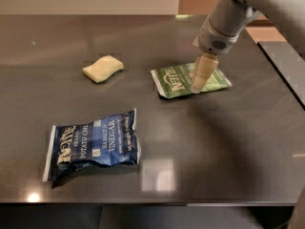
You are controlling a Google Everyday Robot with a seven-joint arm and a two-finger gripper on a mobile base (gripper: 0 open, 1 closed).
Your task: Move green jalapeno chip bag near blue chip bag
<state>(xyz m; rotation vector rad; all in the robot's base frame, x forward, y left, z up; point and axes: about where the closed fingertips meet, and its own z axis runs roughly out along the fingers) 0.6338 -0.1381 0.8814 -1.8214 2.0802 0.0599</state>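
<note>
The gripper point(199, 81) is at the green jalapeno chip bag point(177, 81), well apart from the blue chip bag point(93, 144).
Nearest me, left on the table point(214, 147), the blue bag lies flat. Farther back and right lies the green bag, with the gripper pointing down over its right half; the jaws are apart. Farther left sits a pale yellow sponge point(102, 68).

The counter point(228, 142) is dark, smooth and polished, throwing back soft glare. The blue chip bag point(93, 144) and the green jalapeno chip bag point(174, 80) are glossy, crinkled plastic film. The sponge point(102, 68) looks matt and porous, and the gripper point(199, 85), over the green bag's right half, looks like matt cream plastic below a smooth grey housing point(224, 27).
</note>
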